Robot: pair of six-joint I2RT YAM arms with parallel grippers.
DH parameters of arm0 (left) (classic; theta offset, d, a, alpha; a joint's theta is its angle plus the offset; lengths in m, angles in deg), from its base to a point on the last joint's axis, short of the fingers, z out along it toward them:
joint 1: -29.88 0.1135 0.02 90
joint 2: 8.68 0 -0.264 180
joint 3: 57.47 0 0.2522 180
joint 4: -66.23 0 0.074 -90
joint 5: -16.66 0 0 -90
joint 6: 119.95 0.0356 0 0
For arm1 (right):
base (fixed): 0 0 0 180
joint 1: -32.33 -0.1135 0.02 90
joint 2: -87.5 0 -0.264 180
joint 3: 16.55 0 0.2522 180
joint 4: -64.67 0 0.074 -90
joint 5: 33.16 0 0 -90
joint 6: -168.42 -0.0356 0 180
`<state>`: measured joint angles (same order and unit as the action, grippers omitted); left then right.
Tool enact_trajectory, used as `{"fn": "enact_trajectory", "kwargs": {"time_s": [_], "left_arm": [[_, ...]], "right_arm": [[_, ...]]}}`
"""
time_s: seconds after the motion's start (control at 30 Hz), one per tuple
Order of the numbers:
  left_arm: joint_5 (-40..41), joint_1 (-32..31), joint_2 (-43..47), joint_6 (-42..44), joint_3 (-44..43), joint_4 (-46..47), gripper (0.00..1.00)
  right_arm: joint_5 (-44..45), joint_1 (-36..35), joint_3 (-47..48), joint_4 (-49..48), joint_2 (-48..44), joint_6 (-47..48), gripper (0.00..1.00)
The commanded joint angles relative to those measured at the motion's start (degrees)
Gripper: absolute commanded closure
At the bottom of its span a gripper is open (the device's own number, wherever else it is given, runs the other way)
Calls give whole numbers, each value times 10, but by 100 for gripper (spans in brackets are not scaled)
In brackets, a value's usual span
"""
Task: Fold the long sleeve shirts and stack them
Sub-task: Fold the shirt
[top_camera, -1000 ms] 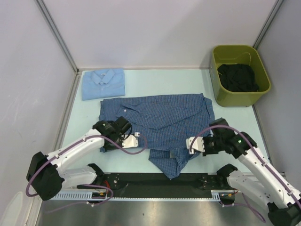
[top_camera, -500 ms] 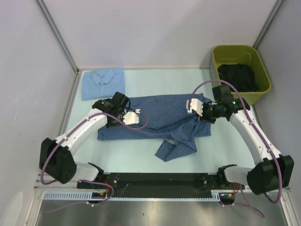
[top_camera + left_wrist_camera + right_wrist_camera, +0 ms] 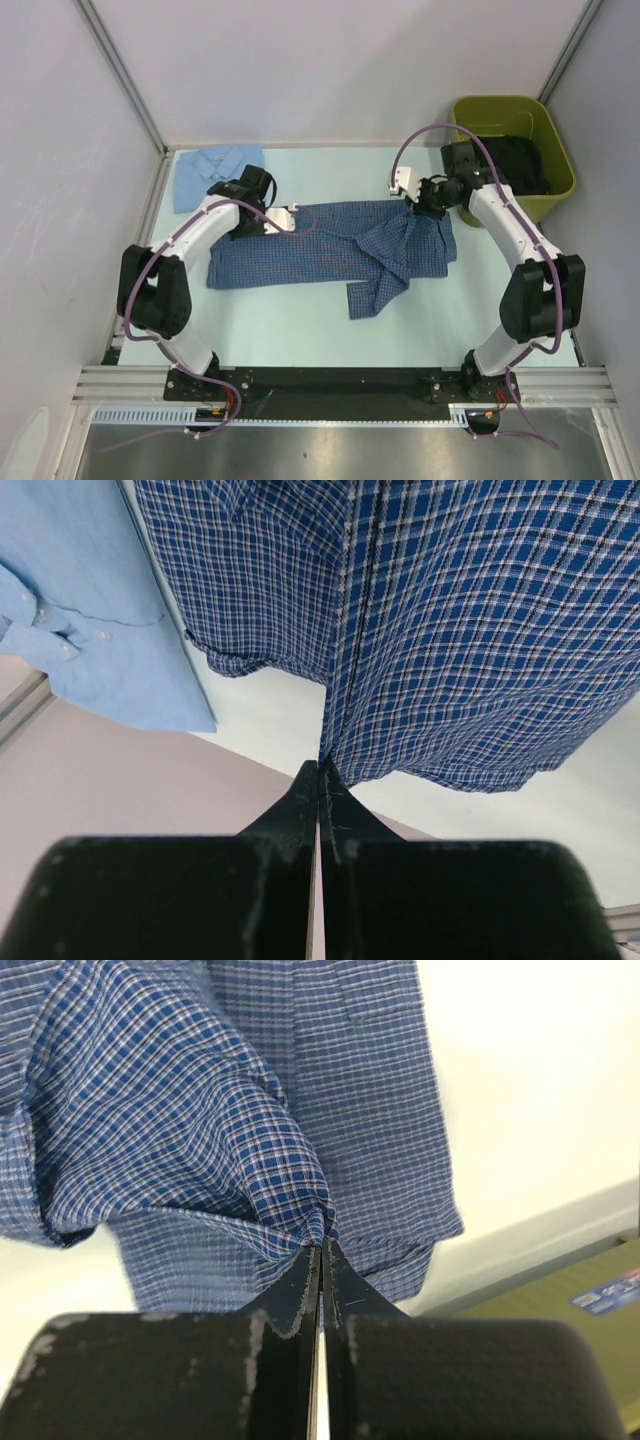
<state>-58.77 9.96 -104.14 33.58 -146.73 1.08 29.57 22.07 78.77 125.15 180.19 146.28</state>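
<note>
The checked medium blue shirt (image 3: 320, 255) lies across the middle of the table, doubled over itself into a long band. One sleeve (image 3: 375, 290) trails toward the front. My left gripper (image 3: 268, 216) is shut on the checked shirt's edge (image 3: 470, 630) at its back left, pinched at the tips of the left gripper (image 3: 320, 768). My right gripper (image 3: 425, 205) is shut on a bunched corner of the checked cloth (image 3: 200, 1110) at the back right, gathered at the tips of the right gripper (image 3: 322, 1245). The pale blue shirt (image 3: 215, 175) lies folded at the back left, and the left wrist view shows this pale shirt (image 3: 90, 610) just left of the held edge.
An olive green bin (image 3: 555, 150) holding dark clothing (image 3: 505, 165) stands at the back right, close behind my right arm. Grey walls enclose the table on the left, back and right. The metal rail (image 3: 340, 385) carrying the arm bases runs along the near edge.
Both grippers have carried the checked shirt's near edge from the front of the table to the back, folding it over itself. Both arms now stretch far forward.
</note>
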Motion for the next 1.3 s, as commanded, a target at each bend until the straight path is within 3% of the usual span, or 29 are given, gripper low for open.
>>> {"fn": "enact_trajectory", "kwargs": {"time_s": [0.0, 0.9, 1.27], "left_arm": [[-10, 11, -22, 18, -29, 21, 100], [8, 34, -106, -3, -32, 88, 100], [0, 48, -129, -23, -29, 111, 100]], "right_arm": [[0, 2, 39, -53, 34, -13, 100], [35, -10, 52, -141, 145, -36, 100], [57, -23, 63, -184, 181, -90, 100]]}}
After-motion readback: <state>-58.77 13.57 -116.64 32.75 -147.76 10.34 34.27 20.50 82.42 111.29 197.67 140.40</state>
